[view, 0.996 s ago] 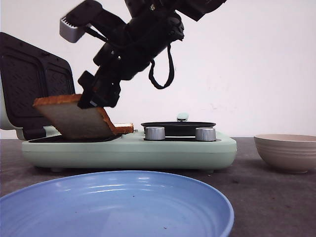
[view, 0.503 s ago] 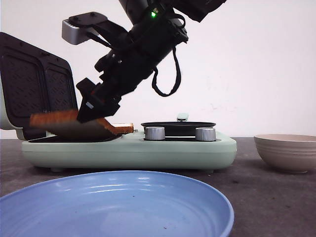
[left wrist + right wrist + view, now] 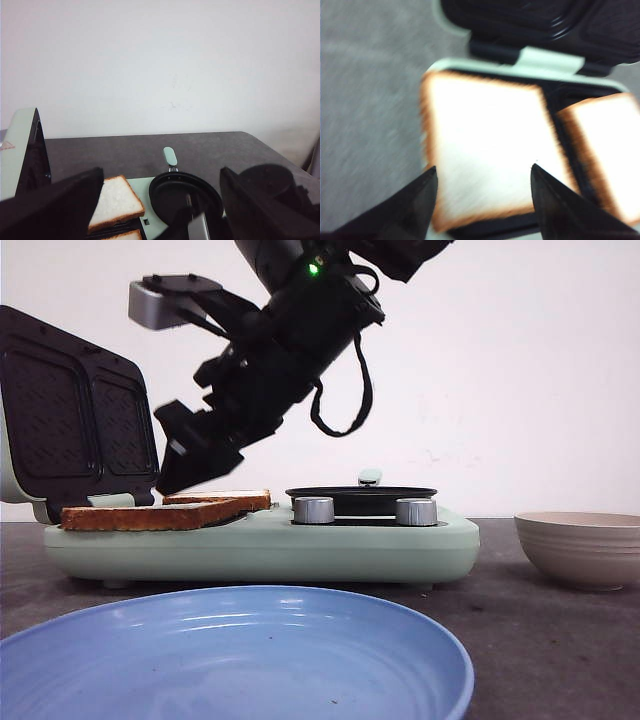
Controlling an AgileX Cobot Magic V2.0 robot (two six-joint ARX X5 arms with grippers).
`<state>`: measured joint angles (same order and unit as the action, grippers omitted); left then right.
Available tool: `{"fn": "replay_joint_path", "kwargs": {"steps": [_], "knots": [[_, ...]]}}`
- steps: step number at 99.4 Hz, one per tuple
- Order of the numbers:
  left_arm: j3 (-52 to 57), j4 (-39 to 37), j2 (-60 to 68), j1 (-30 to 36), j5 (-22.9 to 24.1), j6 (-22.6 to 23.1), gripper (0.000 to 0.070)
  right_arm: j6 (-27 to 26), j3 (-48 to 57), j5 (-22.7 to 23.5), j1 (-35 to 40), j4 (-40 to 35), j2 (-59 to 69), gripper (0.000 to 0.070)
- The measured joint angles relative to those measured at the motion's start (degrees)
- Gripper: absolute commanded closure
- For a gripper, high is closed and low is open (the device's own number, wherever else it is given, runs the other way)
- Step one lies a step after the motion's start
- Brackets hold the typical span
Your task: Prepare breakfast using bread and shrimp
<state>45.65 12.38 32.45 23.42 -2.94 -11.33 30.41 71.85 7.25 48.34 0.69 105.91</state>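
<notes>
No brand, label or writing could be read on anything in view; the only mark was a small green light point(image 3: 313, 269) glowing on the arm.

The work surface was a dark grey table point(image 3: 520, 610), matte and a little scuffed, set against a plain white wall point(image 3: 520, 370). On it stood a mint-green breakfast maker point(image 3: 270, 545) with its black ridged lid point(image 3: 75, 425) raised on the left, two silver knobs point(image 3: 314, 510) at the front and a small black pan point(image 3: 362, 498) with a mint handle on the right half. A beige bowl point(image 3: 582, 545) sat well apart to the right, and a blue plate point(image 3: 240, 655) lay nearest the camera.

The bread lay flat on the maker's black grill plate: one slice point(image 3: 150, 515) toward the left, the second slice point(image 3: 220, 499) just beside it toward the pan. Both showed a pale crumb and browned crust.

The right gripper point(image 3: 482, 192) hung just above the first slice with its jaws spread wide, the two dark fingers point(image 3: 407, 210) straddling the slice's near edge without touching it; it held nothing. The right wrist view was blurred. The left gripper point(image 3: 157, 210) stood apart from the bread, over the pan side, with its jaws also spread and empty.
</notes>
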Motion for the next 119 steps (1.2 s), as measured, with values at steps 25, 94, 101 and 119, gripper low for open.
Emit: {"fn": "replay_joint_path", "kwargs": {"steps": [25,94,101,119], "knots": [[0.0,0.48,-0.61,0.0,0.02,0.0,0.0266,-7.78,5.22,-6.56,-0.79,-0.63,-4.07,0.034],[0.0,2.64,-0.61,0.0,0.17,0.72,0.0266,-31.34,4.28,-6.99,-13.73,-20.15,-32.79,0.0423],[0.0,3.1,-0.61,0.0,0.2,0.85,0.0266,-31.56,1.31,-6.84,-14.14,-19.85,-35.6,0.0424],[0.0,3.34,-0.61,0.0,0.22,0.85,0.0265,-33.88,-13.7,-6.82,-15.12,-14.78,-44.26,0.0424]]}}
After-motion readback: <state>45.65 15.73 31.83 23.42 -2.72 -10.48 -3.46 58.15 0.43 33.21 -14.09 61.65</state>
